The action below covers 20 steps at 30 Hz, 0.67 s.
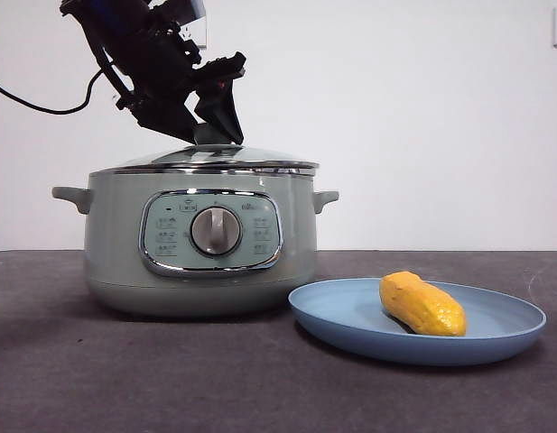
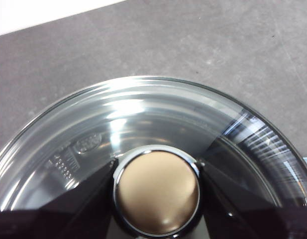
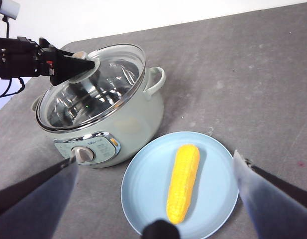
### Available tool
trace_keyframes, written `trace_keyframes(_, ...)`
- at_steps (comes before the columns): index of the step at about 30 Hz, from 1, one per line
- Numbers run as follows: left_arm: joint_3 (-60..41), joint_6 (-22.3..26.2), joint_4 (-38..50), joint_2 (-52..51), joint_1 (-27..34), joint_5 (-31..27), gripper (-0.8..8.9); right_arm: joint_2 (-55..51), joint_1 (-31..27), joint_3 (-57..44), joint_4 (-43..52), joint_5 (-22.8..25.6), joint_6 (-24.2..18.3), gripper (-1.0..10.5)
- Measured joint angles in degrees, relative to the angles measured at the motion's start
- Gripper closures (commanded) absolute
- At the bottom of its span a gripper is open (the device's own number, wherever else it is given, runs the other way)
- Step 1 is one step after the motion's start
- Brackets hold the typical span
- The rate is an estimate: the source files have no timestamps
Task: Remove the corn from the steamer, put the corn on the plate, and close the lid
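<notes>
Now the steamer (image 1: 201, 253) sits on the dark table (image 1: 79, 379), the biggest thing in sight, its dial facing the front camera. Its glass lid (image 1: 215, 159) rests on the rim (a little askew, as far as I can see). At about four o'clock from the pot lies the plate (image 1: 350, 316), just beside its base, with the corn (image 1: 422, 304) lying on it. Up top, the left gripper (image 1: 206, 135) clamps the lid's knob (image 2: 157, 193) between its jaws. High above the plate, the right gripper (image 3: 160, 231) hangs with jaws spread wide, holding nothing.
</notes>
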Motion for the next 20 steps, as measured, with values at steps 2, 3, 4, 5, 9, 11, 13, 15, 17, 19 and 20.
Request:
trace_keyframes(2,0.04,-0.09,-0.33,-0.07,-0.07,-0.61,8.22,0.0,0.0,0.0,0.0,0.0,-0.11,4.1)
trace_keyframes(3,0.04,-0.24,-0.57,-0.11,-0.07,-0.83,8.22,0.0,0.0,0.0,0.02,0.0,-0.2,4.1)
trace_keyframes(4,0.09,-0.26,-0.72,-0.11,-0.09,-0.94,8.22,0.0,0.0,0.0,0.02,0.0,-0.22,4.1)
trace_keyframes(5,0.13,-0.24,-0.96,-0.15,-0.09,-1.01,8.22,0.0,0.0,0.0,0.02,0.0,-0.35,4.1)
trace_keyframes(9,0.42,-0.09,-2.21,-0.28,-0.09,-1.27,8.22,0.0,0.0,0.0,0.02,0.0,-0.5,4.1)
trace_keyframes(11,0.48,-0.07,-2.45,-0.28,-0.09,-1.36,8.22,0.0,0.0,0.0,0.02,0.0,-0.61,4.1)
trace_keyframes(13,0.57,0.31,-3.34,-0.28,-0.09,-1.55,8.22,0.0,0.0,0.0,0.02,0.0,-0.9,4.1)
trace_keyframes(15,0.66,0.5,-3.72,-0.28,-0.11,-1.6,8.22,0.0,0.0,0.0,0.02,0.0,-1.09,4.1)
trace_keyframes(17,0.66,0.5,-3.8,-0.28,-0.11,-1.6,8.22,0.0,0.0,0.0,0.02,0.0,-1.33,4.1)
trace_keyframes(19,0.68,0.52,-3.87,-0.28,-0.11,-1.57,8.22,0.0,0.0,0.0,0.02,0.0,-1.49,4.1)
trace_keyframes(20,0.68,0.52,-3.93,-0.28,-0.11,-1.57,8.22,0.0,0.0,0.0,0.02,0.0,-1.51,4.1)
